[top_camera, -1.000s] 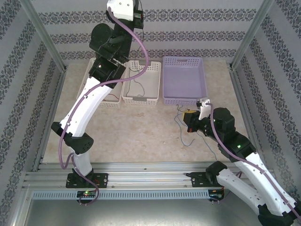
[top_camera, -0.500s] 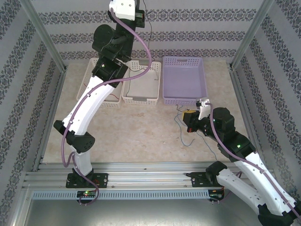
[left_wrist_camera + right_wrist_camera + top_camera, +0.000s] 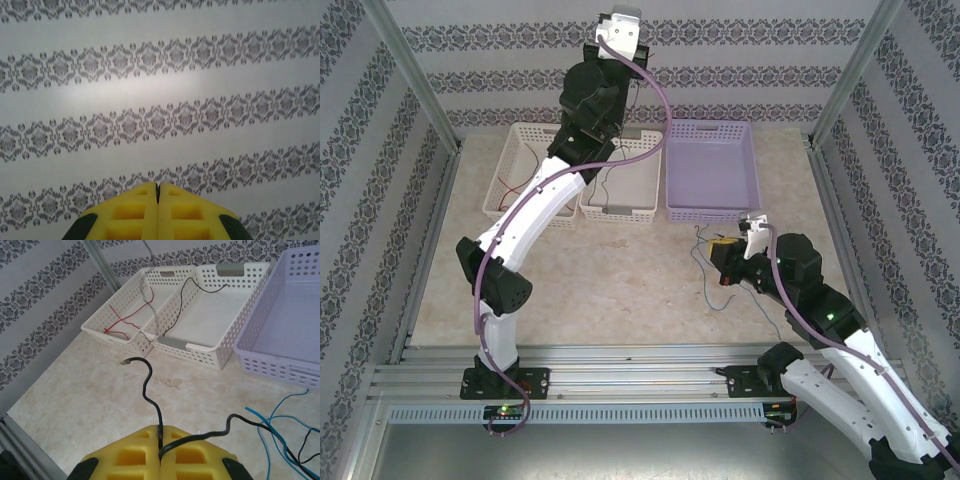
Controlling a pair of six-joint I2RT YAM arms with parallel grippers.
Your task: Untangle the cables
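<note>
Your left gripper (image 3: 157, 192) is up at 12 o'clock over the table and faces the back wall, with its yellow fingers pressed together. A dark cable (image 3: 180, 302) in the middle basket (image 3: 172, 341) seems to climb toward it, though the strand is too thin to say whether it is pinched. If it is, pulling higher could whip the loose end over the rim or tip that light basket.

At 3 o'clock from the table's centre, your right gripper (image 3: 160, 435) is clamped on the black cable (image 3: 145, 390). This cable crosses the blue cable (image 3: 267, 417) just beside the fingers. If you pull quickly, the crossing may cinch into a knot or drag the blue one along.

The cables are thin, but the black one is thicker and stiff enough to hold its bends. The red cable (image 3: 122, 320) lies in loose bends in the left basket (image 3: 107, 337) at 11 o'clock. The dark one runs across the middle basket at 12, and the purple basket (image 3: 260, 362) sits at 1 o'clock. The black cable arcs up from the fingers to a small plug end. The blue one loops on the table to its right.
</note>
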